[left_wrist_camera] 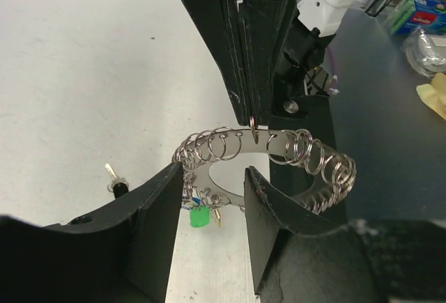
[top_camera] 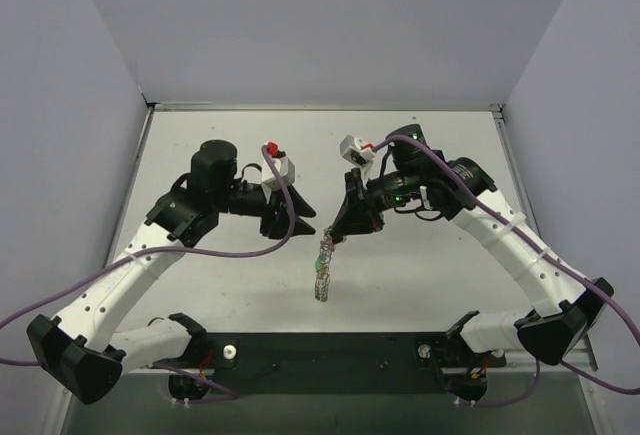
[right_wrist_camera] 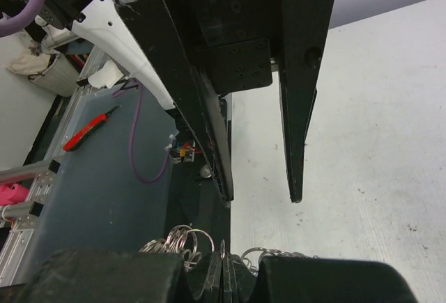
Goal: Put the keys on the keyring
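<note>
The keyring [left_wrist_camera: 279, 151] is a flat silvery ring with many small wire loops through its rim. It hangs tilted above the table under my right gripper [top_camera: 337, 235], which is shut on one loop at its top edge [right_wrist_camera: 223, 253]. A bunch of small keys, one with a green head [left_wrist_camera: 198, 217], hangs from the ring's lower left. My left gripper [left_wrist_camera: 212, 177] is open and empty, its fingers just short of the ring, one on each side of the hole. A loose key with a dark head [left_wrist_camera: 116, 183] lies on the table to the left. The ring also shows in the top view [top_camera: 323, 265].
The white table [top_camera: 200, 285] ends in a dark front strip [top_camera: 330, 350] where the arm bases stand. Beyond the table is a dark bench [left_wrist_camera: 397, 129] with boxes and bags. A red-handled tool [right_wrist_camera: 89, 126] lies on it.
</note>
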